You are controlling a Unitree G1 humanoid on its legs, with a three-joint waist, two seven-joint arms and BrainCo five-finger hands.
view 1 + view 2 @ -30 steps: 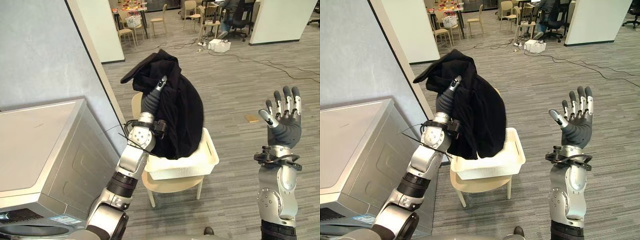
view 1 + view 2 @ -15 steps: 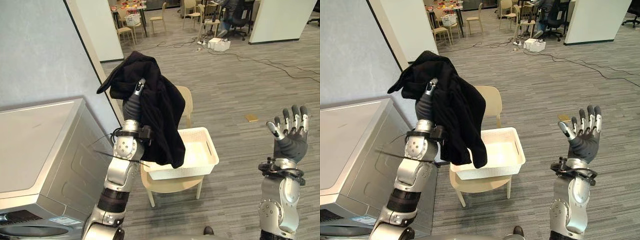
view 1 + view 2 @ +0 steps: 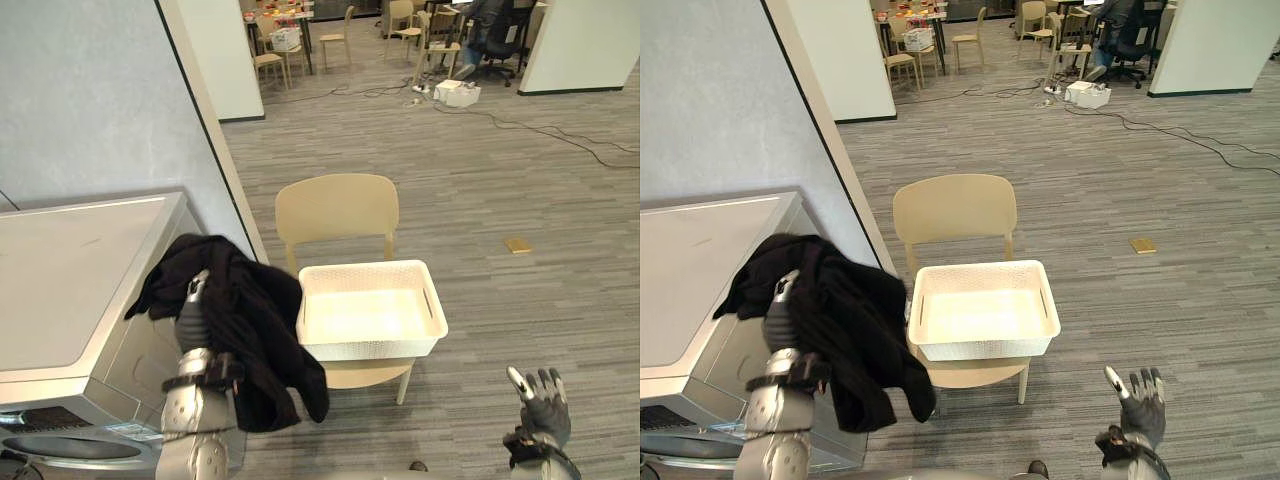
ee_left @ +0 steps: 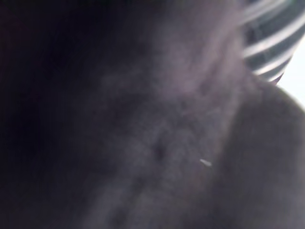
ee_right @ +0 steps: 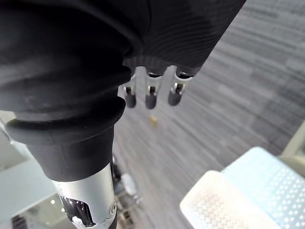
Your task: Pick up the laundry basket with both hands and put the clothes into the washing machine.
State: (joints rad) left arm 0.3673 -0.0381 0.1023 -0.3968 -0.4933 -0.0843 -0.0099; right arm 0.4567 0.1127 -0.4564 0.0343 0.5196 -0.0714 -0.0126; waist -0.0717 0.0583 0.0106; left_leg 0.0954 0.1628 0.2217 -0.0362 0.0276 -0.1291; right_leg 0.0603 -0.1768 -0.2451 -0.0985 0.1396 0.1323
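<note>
Left eye view: the black garment (image 3: 255, 340) is draping the left hand (image 3: 196, 300) at lower left, grip impossible to tell, with the washing machine (image 3: 70, 290) just leftward; the laundry basket (image 3: 370, 347) is sitting empty at centre. Right wrist view: the right hand (image 5: 151, 93) is hanging straight-fingered, holding nothing.

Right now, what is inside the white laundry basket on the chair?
Nothing: the laundry basket shows only its bare white floor. The black garment hangs draped over the left robot hand beside it, covering most of that hand.
</note>
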